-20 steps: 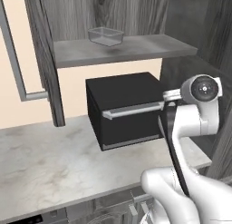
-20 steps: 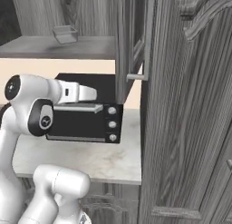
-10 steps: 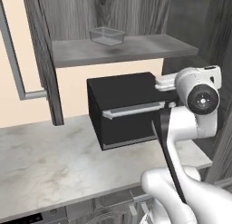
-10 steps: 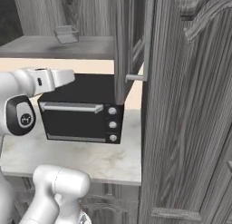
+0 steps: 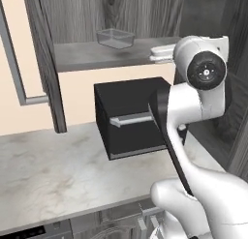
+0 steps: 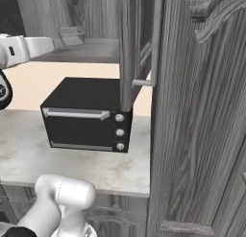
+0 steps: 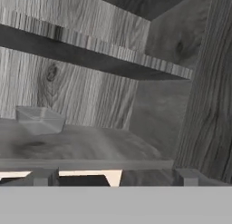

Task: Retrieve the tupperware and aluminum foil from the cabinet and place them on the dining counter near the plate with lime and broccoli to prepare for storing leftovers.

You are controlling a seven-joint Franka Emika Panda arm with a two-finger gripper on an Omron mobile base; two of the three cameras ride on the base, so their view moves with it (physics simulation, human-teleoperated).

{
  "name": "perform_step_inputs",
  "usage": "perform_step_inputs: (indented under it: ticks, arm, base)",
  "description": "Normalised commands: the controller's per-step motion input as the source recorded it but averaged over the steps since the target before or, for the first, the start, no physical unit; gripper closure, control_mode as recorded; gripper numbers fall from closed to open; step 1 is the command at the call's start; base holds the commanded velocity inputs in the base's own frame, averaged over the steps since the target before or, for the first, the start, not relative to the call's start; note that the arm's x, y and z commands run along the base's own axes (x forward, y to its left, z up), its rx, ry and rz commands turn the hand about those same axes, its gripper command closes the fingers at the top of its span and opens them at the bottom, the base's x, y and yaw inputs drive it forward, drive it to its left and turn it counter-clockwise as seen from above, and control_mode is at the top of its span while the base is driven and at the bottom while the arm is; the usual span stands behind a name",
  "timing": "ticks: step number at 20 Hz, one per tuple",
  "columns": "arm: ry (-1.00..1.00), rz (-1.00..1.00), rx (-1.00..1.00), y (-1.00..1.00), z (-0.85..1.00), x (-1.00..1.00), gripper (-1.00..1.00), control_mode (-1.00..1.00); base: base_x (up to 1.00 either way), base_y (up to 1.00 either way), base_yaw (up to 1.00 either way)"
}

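One clear tupperware is sitting on the cabinet shelf above the oven, looking light, rigid and slick, so the wide-open, empty pincer is probably best gripping across one rim wall.

glossy white arm, dark joints
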Motion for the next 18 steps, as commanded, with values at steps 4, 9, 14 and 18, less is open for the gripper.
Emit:
perform_step_inputs:
  ticks: [4, 9, 14, 18]
  arm:
    - [0.0, 0.08, 0.01, 0.63, 0.49, -0.01, -1.0, -1.0]
    - [0.0, 0.08, 0.02, 0.49, 0.31, 0.0, -1.0, -1.0]
    - [0.0, 0.19, 0.05, 0.04, -0.35, 0.18, -1.0, -1.0]
    - [-0.01, 0.29, 0.12, -0.07, -0.73, 0.47, -1.0, -1.0]
  base:
    - [0.0, 0.0, 0.0]
    - [0.0, 0.0, 0.0]
    - [0.0, 0.0, 0.0]
    - [0.0, 0.0, 0.0]
